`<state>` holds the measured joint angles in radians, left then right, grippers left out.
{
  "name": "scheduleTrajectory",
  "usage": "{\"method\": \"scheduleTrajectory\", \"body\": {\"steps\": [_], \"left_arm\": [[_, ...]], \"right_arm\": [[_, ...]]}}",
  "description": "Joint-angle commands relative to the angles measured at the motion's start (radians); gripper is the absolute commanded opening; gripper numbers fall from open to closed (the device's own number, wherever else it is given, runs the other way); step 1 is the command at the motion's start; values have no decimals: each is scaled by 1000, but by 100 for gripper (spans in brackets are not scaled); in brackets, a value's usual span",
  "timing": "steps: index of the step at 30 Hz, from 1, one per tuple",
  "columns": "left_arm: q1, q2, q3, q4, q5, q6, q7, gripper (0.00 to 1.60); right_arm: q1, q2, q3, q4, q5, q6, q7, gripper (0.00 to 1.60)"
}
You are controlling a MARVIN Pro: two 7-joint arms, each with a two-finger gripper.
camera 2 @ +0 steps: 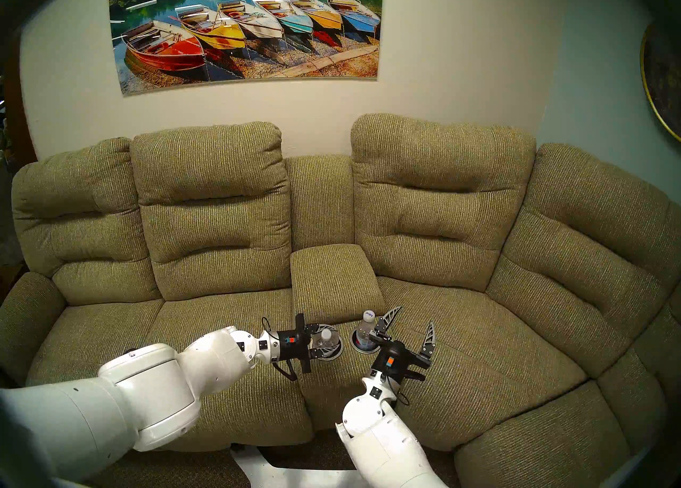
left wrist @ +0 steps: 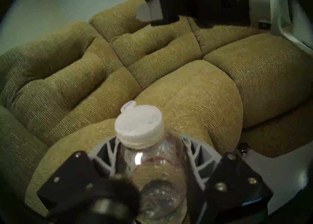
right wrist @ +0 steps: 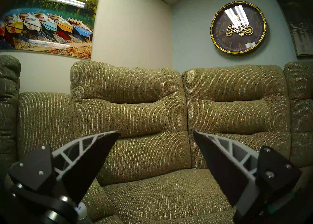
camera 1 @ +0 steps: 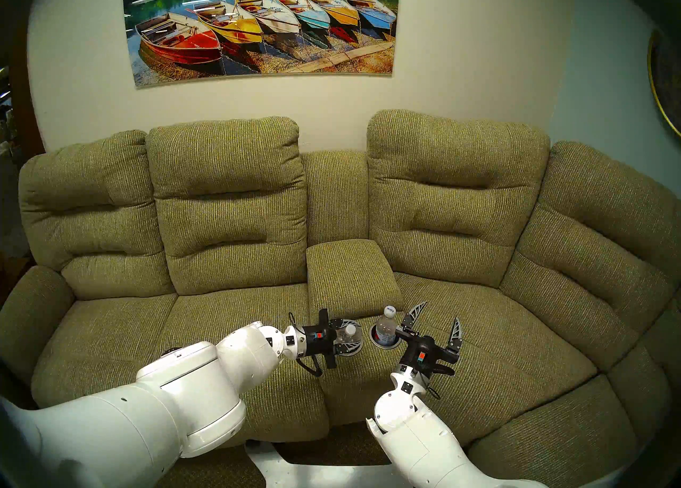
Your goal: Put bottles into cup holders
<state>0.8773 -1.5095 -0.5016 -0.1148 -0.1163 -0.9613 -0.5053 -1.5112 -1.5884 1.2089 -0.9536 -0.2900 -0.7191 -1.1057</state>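
Sofa [camera 1: 236,314]: an olive-green ribbed fabric sectional is filling the room below a boat print [camera 1: 261,19], with a gold-rimmed wall clock [right wrist: 238,27] hanging on the blue-grey wall to the right.
Console [camera 1: 350,273]: a padded centre section is sitting between two seats, carrying both cup holders at its front end.
Left arm [camera 1: 154,395]: the white arm is reaching in from the lower left, its black wrist lying nearly level and pointing right.
Right arm [camera 1: 409,428]: the white arm is rising from the lower edge, its wrist tilted upward toward the sofa back.
Right gripper [camera 1: 440,319]: its jaws are standing wide apart and empty, just right of the seated bottle; the wrist view is showing only sofa cushions between the two fingers [right wrist: 94,152].
Left gripper [camera 1: 350,336]: its jaws are clamped around the body of the left bottle, one ribbed finger on each side.
Left bottle [left wrist: 152,164]: the clear, white-capped bottle is being held over the left cup holder [camera 1: 353,351]; whether its base is in the well is impossible to tell.
Right bottle [camera 1: 387,327]: the white-capped bottle with a blue-and-white label is standing upright inside the right cup holder [camera 1: 383,343], its silver rim ringing the base.
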Motion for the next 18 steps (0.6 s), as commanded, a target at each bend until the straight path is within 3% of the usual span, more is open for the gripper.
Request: {"method": "scheduleTrajectory", "body": {"steps": [1, 18], "left_arm": [[9, 7, 35, 7, 38, 1, 10, 0], [-23, 2, 101, 15, 111, 29, 64, 0]], "right_arm": [[5, 0, 1, -11, 0, -2, 0, 160], [5, 0, 1, -11, 0, -2, 0, 160]]}}
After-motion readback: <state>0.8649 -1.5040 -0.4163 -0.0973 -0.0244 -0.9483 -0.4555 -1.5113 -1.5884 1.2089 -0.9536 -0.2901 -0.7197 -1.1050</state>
